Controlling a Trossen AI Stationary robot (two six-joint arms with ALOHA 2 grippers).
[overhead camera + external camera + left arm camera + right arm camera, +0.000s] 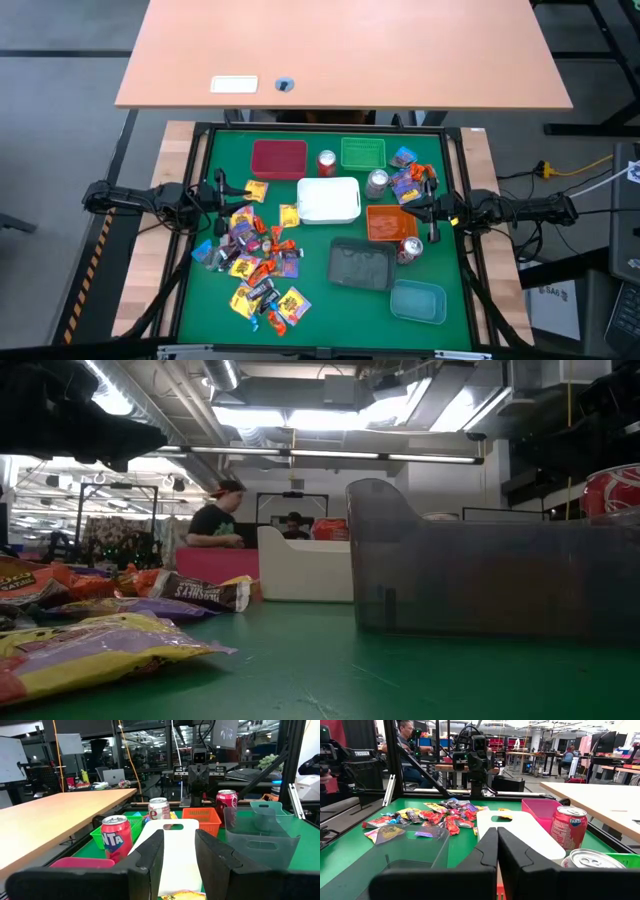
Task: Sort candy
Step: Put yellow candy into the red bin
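Observation:
The candy (258,262) lies in a loose heap of yellow, orange, purple and dark wrappers on the green mat's left half; it also shows in the right wrist view (440,813) and close up in the low view (100,648). A few blue and purple sweets (405,177) lie at the far right. My left gripper (222,190) hovers open at the heap's far left edge, its fingers (150,857) pointing across the table. My right gripper (415,207) is shut (497,834) above the orange tray's far edge, with nothing between its fingers.
Trays stand on the mat: maroon (279,158), green (362,152), white (328,199), orange (390,222), grey (362,264) and teal (418,301). Among them stand two red cans (326,162) (410,250) and a silver can (377,183). People sit in the room beyond.

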